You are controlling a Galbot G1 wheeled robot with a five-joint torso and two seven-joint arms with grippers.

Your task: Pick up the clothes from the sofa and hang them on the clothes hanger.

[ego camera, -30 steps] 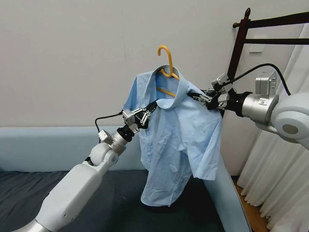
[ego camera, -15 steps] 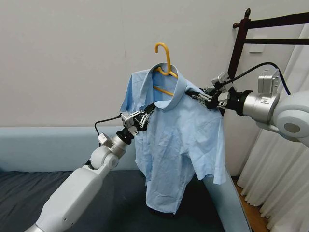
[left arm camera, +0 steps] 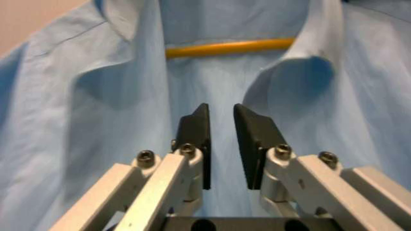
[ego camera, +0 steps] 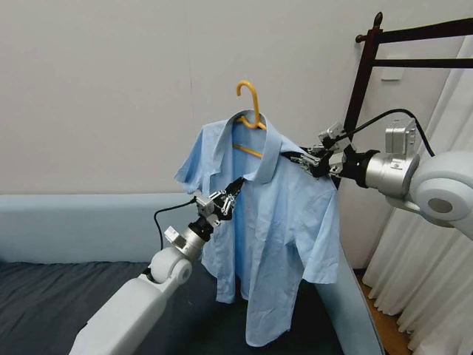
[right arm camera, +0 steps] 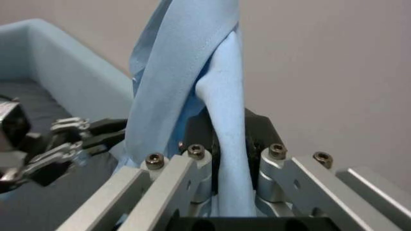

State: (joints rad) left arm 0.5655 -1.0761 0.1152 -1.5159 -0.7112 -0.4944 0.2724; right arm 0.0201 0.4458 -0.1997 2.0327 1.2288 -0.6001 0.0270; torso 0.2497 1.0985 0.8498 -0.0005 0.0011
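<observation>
Your left gripper has sunk lower, jaws released, facing the light blue short-sleeved shirt hung on the orange plastic hanger, while your right gripper at 3 o'clock clenches its shoulder.

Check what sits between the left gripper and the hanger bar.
Left wrist view: only fabric of the shirt lies between the left gripper and the hanger.

Pale blue sofa with a dark seat cushion backs onto a plain off-white wall; past its right end stand a dark wooden rack and white curtains over wooden floor
</observation>
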